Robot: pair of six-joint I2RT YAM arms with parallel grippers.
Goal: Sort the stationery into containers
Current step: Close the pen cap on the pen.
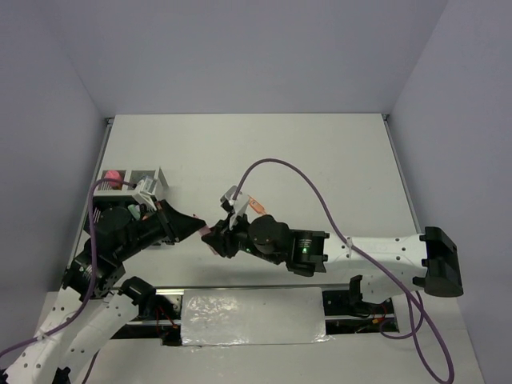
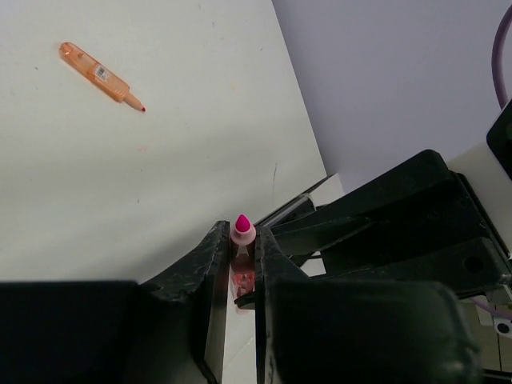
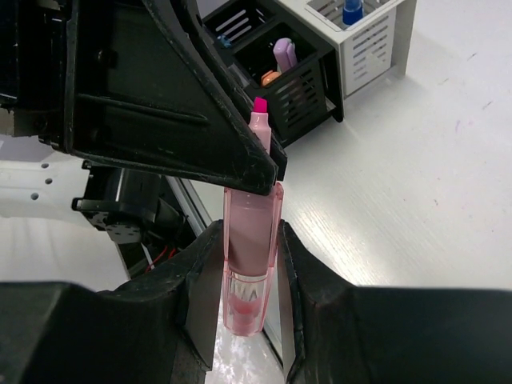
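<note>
A pink highlighter (image 3: 251, 210) hangs above the table between both grippers, its cap off and its bright pink tip (image 2: 242, 223) showing. My right gripper (image 3: 249, 244) is shut on its clear pink barrel. My left gripper (image 2: 242, 254) is shut on its neck just below the tip. The two grippers meet at the near middle of the table (image 1: 210, 232). An orange highlighter (image 2: 100, 74) lies loose on the table, just behind the right gripper (image 1: 254, 206). The containers (image 1: 132, 181) stand at the left, with black compartments (image 3: 308, 92) and white ones (image 3: 370, 44).
In the black compartments stand a purple pen (image 3: 284, 53) and an orange item (image 3: 270, 78). A blue-capped bottle (image 3: 352, 10) sits in a white one, and a pink item (image 1: 114, 174) shows in another. A purple cable (image 1: 308, 186) arcs over the right arm.
</note>
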